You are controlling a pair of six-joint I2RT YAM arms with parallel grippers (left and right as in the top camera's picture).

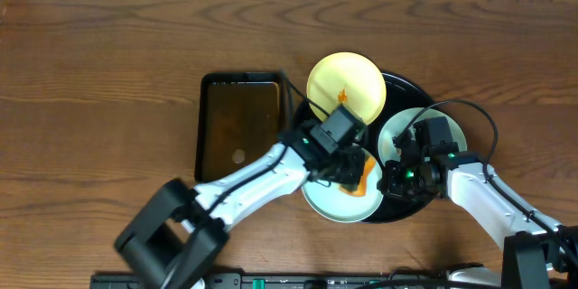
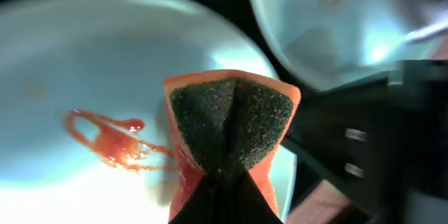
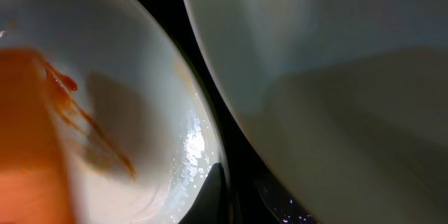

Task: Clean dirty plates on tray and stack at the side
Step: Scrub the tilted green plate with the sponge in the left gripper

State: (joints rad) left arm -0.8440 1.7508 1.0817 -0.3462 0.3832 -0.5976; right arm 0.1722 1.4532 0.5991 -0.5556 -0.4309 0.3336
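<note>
The round black tray (image 1: pixel 404 88) holds three plates. The pale yellow plate (image 1: pixel 346 84) lies at the back with a sauce smear. One mint-blue plate (image 1: pixel 442 126) lies at the right, partly under my right arm. The other mint-blue plate (image 1: pixel 336 203) lies at the front; in the left wrist view (image 2: pixel 84 63) it shows an orange-red sauce smear (image 2: pixel 115 140). My left gripper (image 1: pixel 348 170) is shut on an orange sponge (image 2: pixel 231 122) with a dark scrub face, just over this plate. My right gripper (image 1: pixel 397 176) sits low between the two mint plates; only one finger (image 3: pixel 213 196) shows, at the front plate's rim.
A rectangular black tray (image 1: pixel 204 126) with brownish liquid stands left of the round tray, on the wooden table (image 1: pixel 99 81). The two arms are close together over the round tray's front half.
</note>
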